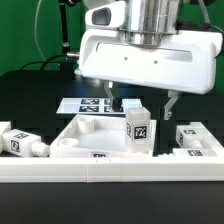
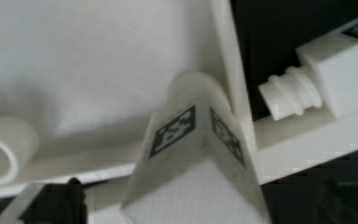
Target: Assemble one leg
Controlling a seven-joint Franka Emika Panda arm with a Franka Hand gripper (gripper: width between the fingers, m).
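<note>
Claw (image 1: 141, 100) open above upright leg (image 1: 137, 123), fingers apart, both views showing another leg (image 2: 318, 80) lying beside tray (image 2: 87, 60)

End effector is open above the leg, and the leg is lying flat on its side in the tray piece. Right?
Not quite. The exterior view shows the leg standing upright, not lying flat, on the white tray piece. The rest holds: the end effector is open above the leg, with one finger on each side.

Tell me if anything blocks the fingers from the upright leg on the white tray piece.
Nothing visible does. The gripper hangs open directly above the leg, with one finger on each side of it. The gap between is clear in both views.
</note>
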